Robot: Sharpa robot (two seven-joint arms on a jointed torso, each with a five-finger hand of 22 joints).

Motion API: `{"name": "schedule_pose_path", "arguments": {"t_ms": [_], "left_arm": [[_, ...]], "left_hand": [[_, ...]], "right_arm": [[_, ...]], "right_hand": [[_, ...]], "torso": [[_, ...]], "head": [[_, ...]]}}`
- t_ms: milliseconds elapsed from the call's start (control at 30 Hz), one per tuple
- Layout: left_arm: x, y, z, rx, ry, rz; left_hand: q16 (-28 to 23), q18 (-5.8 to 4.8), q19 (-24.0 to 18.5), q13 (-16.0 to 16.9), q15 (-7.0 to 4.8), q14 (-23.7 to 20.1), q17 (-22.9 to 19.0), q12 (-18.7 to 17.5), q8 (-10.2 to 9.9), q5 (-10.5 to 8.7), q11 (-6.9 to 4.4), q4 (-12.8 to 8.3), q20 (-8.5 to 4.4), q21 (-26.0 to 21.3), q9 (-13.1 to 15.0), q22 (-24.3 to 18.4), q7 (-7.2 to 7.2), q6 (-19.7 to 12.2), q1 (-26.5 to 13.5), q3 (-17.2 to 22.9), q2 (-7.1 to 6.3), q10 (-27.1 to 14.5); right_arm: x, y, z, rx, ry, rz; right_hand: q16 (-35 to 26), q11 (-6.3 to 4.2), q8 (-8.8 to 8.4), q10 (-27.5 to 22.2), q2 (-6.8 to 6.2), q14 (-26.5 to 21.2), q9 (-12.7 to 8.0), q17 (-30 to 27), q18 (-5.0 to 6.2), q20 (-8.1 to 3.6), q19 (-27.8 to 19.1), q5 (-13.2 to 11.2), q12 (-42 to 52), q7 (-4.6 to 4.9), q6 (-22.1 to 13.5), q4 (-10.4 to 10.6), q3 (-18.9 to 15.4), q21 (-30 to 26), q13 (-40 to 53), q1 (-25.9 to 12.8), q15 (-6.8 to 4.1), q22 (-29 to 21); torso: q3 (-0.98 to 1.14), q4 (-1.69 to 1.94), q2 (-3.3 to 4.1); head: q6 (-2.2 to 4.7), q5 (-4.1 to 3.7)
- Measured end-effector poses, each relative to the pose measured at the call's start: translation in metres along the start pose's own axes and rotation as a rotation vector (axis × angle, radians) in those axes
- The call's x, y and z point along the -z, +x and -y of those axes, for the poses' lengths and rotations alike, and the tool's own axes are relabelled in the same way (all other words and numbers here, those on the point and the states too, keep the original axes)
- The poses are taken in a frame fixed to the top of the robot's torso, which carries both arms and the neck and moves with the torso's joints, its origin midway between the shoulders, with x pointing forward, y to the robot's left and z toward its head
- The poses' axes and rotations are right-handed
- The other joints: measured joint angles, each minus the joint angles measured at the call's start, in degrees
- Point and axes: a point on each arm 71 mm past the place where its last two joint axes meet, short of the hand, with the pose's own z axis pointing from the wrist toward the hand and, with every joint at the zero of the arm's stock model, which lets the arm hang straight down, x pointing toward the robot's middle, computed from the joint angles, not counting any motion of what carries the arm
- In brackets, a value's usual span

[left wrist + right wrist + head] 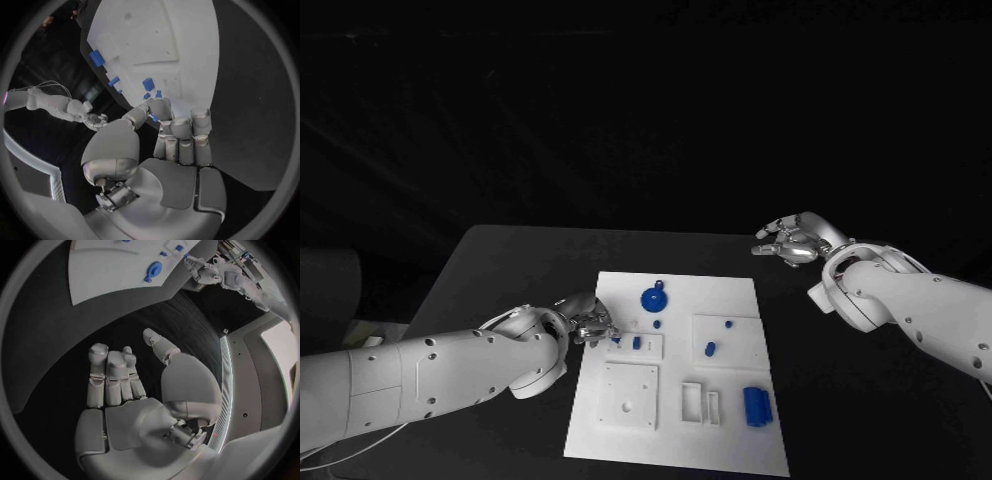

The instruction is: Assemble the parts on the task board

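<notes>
1. Left hand [589, 322] sits right at the left edge of the task board [733, 300], fingers bunched together and reaching toward a small blue part [616, 340] near that edge.
2. From the left wrist view, the left hand [169, 135] has its thumb and fingertips [159, 107] drawn in close, with a sliver of blue [153, 117] showing between them. It looks like a pinch on that small part, though the contact itself is mostly hidden by the fingers.
3. Right hand [795, 240] hovers off beyond the board's far right corner, above the black table [516, 260], well apart from every part.
4. In the right wrist view, the right hand [125, 385] holds nothing: fingers side by side and loosely curled, thumb standing apart.
5. On the task board, a round blue disc with a tab [652, 299] lies toward the far end; the right wrist view picks it up too [152, 270].
6. A small blue piece [658, 323] sits just below the disc, and another [638, 342] beside the left hand's fingers.
7. Two more small blue pieces [730, 324] and [710, 348] rest in the raised white square on the right side.
8. A larger ridged blue block [756, 404] lies near the board's near right corner, beside two upright white slots [702, 402].
9. A white square plate with a hole [630, 396] occupies the near left of the board.
</notes>
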Motion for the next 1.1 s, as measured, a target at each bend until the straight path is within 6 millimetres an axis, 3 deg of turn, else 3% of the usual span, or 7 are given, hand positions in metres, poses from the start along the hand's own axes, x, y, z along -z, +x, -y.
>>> {"name": "schedule_pose_path", "arguments": {"t_ms": [667, 1100], "left_arm": [[-0.008, 0.010, 0.002, -0.065, 0.025, 0.014], [-0.009, 0.014, 0.003, -0.095, 0.034, 0.016]], "left_hand": [[0.0, -0.31, 0.2, 0.0, 0.18, 0.2, 0.0, 0.0, 0.2, 0.10, 0.03, 0.2, -0.19, 0.0, 0.0, 0.0, -0.07, 0.1, 0.3, 0.2, -0.25, 0.0], [0.0, 0.07, 0.2, 0.0, 0.14, 0.2, 0.0, 0.0, 0.2, 0.10, 0.06, 0.2, -0.19, 0.0, 0.0, 0.0, -0.07, 0.1, 0.3, 0.2, -0.25, 0.1]], "right_arm": [[0.001, -0.001, 0.002, 0.001, 0.003, 0.001], [0.001, -0.001, 0.003, 0.001, 0.004, 0.001]], "right_hand": [[0.0, 0.00, 0.00, 0.0, 0.00, 0.0, 0.0, 0.0, 0.00, 0.08, -0.1, 0.0, 0.0, -0.01, 0.0, 0.0, 0.0, 0.0, 0.0, 0.0, 0.00, 0.0], [0.0, 0.00, 0.00, 0.0, 0.00, 0.0, 0.0, 0.0, 0.00, 0.08, -0.1, 0.0, 0.0, -0.01, 0.0, 0.0, 0.0, 0.0, 0.0, 0.0, 0.00, 0.0]], "torso": [[-0.02, 0.04, -0.01], [-0.01, 0.03, -0.03]], "head": [[-0.31, -0.43], [-0.40, -0.58]]}}
